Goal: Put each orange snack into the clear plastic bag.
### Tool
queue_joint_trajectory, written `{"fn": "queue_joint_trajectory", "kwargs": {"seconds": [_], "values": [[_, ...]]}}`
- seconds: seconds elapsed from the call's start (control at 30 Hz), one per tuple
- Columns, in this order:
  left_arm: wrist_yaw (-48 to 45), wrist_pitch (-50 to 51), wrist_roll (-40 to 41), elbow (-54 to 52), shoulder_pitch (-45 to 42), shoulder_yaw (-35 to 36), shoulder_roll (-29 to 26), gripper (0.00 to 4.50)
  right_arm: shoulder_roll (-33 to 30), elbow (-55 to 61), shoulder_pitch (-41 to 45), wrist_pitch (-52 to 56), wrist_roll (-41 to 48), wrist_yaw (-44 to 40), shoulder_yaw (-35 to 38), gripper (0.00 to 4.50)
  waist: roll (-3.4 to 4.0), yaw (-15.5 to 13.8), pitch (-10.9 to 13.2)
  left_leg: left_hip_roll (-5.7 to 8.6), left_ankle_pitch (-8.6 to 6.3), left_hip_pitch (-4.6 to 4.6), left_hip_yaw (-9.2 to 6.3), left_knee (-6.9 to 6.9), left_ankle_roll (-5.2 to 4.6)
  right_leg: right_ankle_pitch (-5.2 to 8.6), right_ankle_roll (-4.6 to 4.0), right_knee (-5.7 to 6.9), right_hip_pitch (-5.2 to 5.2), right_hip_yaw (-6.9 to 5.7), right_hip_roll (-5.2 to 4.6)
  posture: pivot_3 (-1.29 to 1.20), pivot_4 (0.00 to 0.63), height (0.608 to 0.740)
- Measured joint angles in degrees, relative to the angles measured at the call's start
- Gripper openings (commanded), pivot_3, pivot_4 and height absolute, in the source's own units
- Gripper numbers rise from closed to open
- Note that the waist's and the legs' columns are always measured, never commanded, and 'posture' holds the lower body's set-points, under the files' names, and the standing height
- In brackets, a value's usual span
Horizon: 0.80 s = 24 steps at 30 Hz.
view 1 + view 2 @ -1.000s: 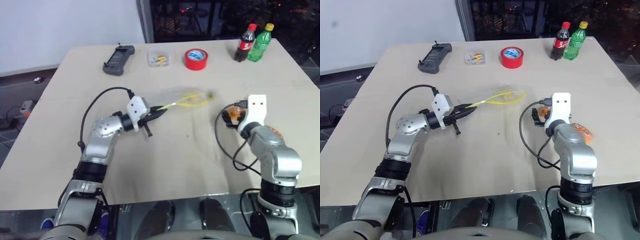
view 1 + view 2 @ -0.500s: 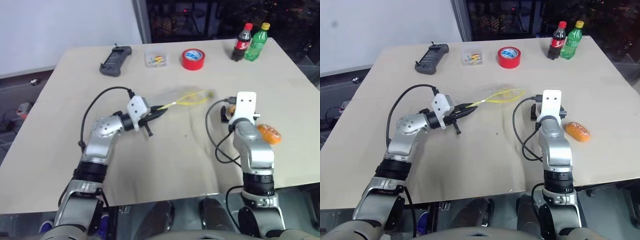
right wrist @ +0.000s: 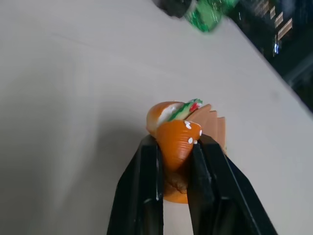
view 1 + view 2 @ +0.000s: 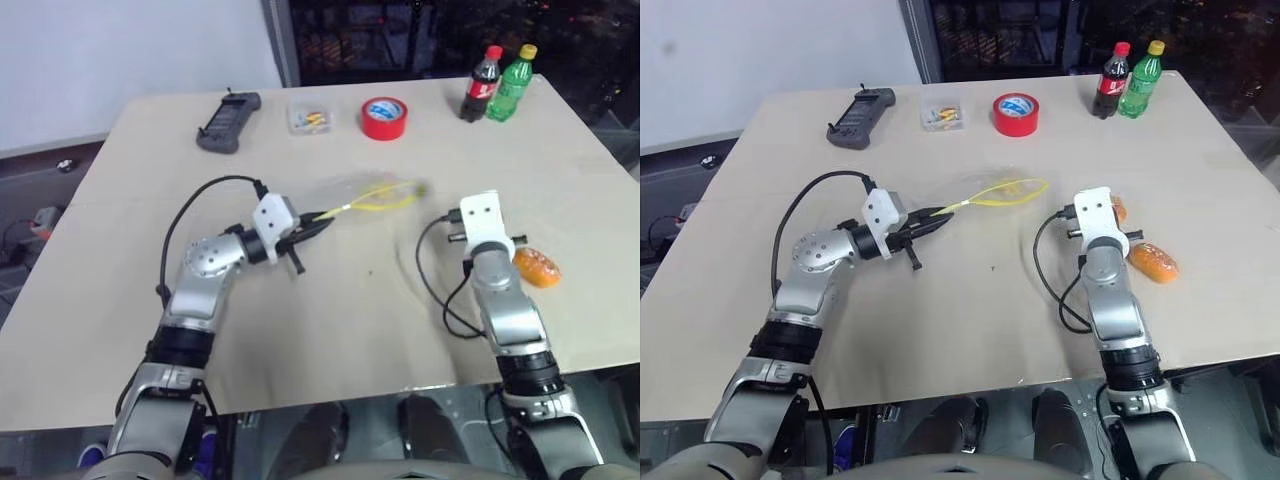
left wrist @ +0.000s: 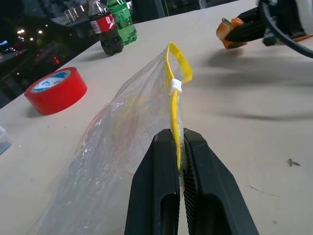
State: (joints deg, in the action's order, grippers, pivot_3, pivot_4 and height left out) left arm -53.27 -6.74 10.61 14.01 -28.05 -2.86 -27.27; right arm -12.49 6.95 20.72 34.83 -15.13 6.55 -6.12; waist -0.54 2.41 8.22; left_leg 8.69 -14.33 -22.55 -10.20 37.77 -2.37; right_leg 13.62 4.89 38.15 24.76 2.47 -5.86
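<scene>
The right gripper (image 3: 176,161) has its two black fingers (image 3: 144,186) squeezed tight on one orange snack (image 3: 178,142), a little bun with white dots and a bit of green and red peeking out of it. In the head view this snack (image 4: 1119,209) peeks out just past the white block on the right wrist, above the counter (image 4: 940,330). The other orange snack (image 4: 1154,261) lies flat on the counter just beside the right arm, on its outer side, and nothing is touching it. The left gripper (image 5: 178,152) has its fingers (image 5: 159,186) pinched shut on the yellow strip at the edge of the clear plastic bag (image 5: 117,147). The bag (image 4: 372,194) sticks out from those fingers toward the right gripper, with its yellow mouth pulled into a thin loop and the floppy clear part hanging down to the counter. The bag and the held snack are near each other but not touching. Far back on the counter sit a black remote (image 4: 228,121), a small clear box (image 4: 310,118) with yellow bits in it, and a red tape roll (image 4: 383,117). In the far right corner stand a dark soda bottle (image 4: 480,83) with a red cap and a green bottle (image 4: 508,83) with a yellow cap, side by side.
</scene>
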Motion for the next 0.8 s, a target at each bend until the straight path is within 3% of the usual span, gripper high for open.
{"fn": "queue_joint_trajectory", "kwargs": {"seconds": [0.17,0.43,0.8], "values": [[-0.02,0.23,0.84,-1.52,0.37,0.10,0.10,0.00,-3.36,6.92,-2.62,-5.09,2.15,-8.22,-1.31,0.77,0.00,-0.02,0.00,-0.02,0.00,0.00,0.00,0.00,0.00,0.00,0.01,0.00,-0.01,0.00,0.01,0.00,0.150,0.740],[-0.09,2.38,2.68,-2.34,1.13,0.23,0.61,0.00,1.35,17.47,-3.02,-7.71,21.39,-23.55,0.43,0.77,-0.01,-0.21,0.00,-0.08,0.00,0.00,-0.02,0.00,0.00,-0.02,0.02,-0.06,-0.04,-0.02,0.06,0.00,0.150,0.740],[-0.46,5.19,6.14,-6.97,2.23,0.75,0.54,0.00,7.45,15.06,-2.65,-6.32,34.58,-26.17,4.74,0.77,0.00,-0.17,0.00,-0.09,-0.01,0.00,-0.02,-0.01,0.00,-0.02,0.03,-0.07,-0.03,-0.01,0.08,0.00,0.150,0.740]]}}
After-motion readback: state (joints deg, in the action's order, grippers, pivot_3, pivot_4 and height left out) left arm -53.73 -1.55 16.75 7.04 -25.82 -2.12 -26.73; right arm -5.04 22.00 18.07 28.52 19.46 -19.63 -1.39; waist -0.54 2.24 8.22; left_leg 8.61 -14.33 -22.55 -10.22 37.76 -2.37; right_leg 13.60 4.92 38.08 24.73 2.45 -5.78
